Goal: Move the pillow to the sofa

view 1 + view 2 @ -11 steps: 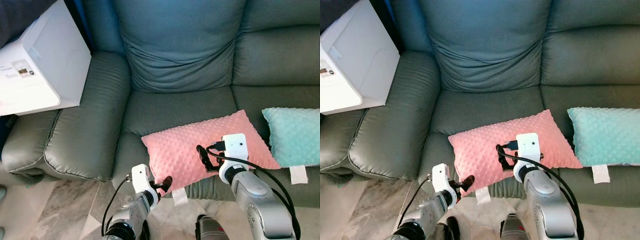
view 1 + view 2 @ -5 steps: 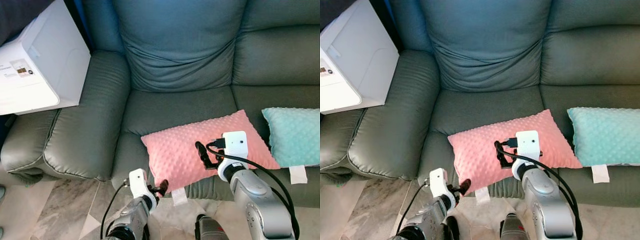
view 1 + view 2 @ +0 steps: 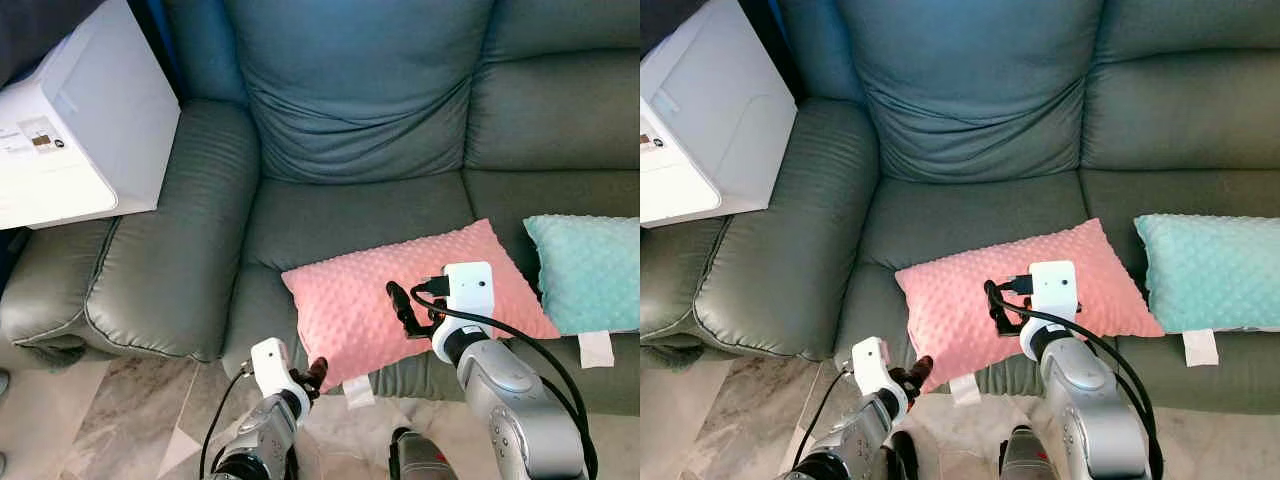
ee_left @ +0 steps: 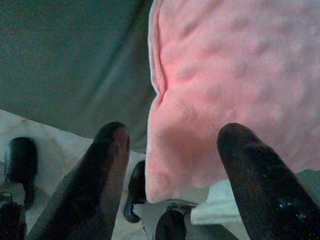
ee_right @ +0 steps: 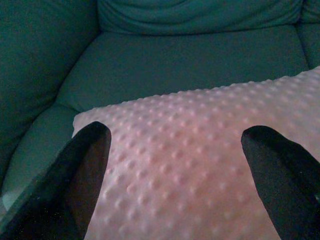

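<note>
Reaching forward, right end effector [image 3: 408, 312] hovered over pink pillow [image 3: 370, 295], fingers spread apart. Left end effector [image 3: 312, 372] sat low at pillow's front corner, fingers apart. Pillow was dimpled, with a white tag, lying on the sofa [image 3: 350, 215] seat's front edge.

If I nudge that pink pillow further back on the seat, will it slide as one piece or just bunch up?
The pink pillow looks soft and plump, so it will likely dent and bunch under a gripper rather than slide stiffly. Its dotted fleece on the sofa seat probably grips. It seems light, and its front edge overhangs the seat, so it may sag there.
</note>
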{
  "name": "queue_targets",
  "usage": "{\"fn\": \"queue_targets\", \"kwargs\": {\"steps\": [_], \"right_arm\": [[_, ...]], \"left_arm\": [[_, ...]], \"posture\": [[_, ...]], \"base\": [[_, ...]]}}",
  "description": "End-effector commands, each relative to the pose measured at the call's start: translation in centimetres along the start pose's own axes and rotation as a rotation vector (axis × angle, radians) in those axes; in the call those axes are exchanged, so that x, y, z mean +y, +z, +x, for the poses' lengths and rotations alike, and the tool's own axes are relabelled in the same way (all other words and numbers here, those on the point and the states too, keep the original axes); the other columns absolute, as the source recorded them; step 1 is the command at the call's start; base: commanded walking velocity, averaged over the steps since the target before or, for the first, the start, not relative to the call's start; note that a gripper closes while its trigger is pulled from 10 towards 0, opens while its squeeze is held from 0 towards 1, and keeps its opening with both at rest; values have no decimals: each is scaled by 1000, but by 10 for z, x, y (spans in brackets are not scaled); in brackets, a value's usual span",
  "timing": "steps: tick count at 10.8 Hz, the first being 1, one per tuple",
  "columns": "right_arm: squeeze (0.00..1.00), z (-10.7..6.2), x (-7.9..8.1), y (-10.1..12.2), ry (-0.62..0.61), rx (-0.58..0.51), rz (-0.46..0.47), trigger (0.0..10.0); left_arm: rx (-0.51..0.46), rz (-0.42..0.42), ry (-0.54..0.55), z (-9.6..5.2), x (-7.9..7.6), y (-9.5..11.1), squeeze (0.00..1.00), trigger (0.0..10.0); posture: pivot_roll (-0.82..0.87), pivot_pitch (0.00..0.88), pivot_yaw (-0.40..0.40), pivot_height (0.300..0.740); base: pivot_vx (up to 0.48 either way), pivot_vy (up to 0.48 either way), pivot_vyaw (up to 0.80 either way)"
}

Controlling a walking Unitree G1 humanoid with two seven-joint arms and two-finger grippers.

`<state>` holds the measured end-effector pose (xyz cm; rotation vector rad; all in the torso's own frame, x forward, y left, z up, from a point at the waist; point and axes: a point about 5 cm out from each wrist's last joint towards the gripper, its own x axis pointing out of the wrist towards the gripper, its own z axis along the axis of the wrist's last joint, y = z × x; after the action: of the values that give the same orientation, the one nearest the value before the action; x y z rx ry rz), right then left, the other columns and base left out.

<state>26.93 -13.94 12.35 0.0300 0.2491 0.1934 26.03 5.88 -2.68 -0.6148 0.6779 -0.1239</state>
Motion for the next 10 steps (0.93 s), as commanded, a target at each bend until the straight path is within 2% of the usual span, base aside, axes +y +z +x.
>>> {"fn": "queue_targets", "kwargs": {"steps": [1, 3, 4, 5, 7, 8, 10], "right_arm": [[0, -2, 5, -3, 24, 13, 13, 10000], [0, -4, 16, -26, 108, 161, -4, 10000], [0, -12, 10, -54, 82, 301, -35, 10000], [0, -14, -1, -66, 25, 361, -19, 10000], [0, -17, -6, -84, 19, 478, -7, 10000], [0, -16, -6, -96, 22, 521, 33, 10000], [0, -7, 1, -113, 69, 560, 49, 10000]], "left_arm": [[34, -61, -123, 7, -62, -15, 0, 0], [8, -30, -133, 7, -65, -13, 0, 0], [24, 5, -121, 7, -62, -16, 0, 1373], [33, 27, -117, 6, -58, -16, 0, 10000], [21, 26, -121, 7, -55, -11, 0, 10000], [7, 30, -121, 8, -55, -5, 0, 10000], [-42, 83, -140, 9, -48, 11, 0, 10000]], "posture": [[-361, 318, 137, 740], [-354, 316, 140, 740], [-349, 312, 142, 740], [-339, 306, 148, 740], [-310, 307, 158, 740], [-285, 313, 161, 740], [-247, 321, 170, 740]], "base": [[0, 0, 0], [0, 0, 0], [0, 0, 0], [0, 0, 0], [0, 0, 0], [0, 0, 0], [0, 0, 0]]}}
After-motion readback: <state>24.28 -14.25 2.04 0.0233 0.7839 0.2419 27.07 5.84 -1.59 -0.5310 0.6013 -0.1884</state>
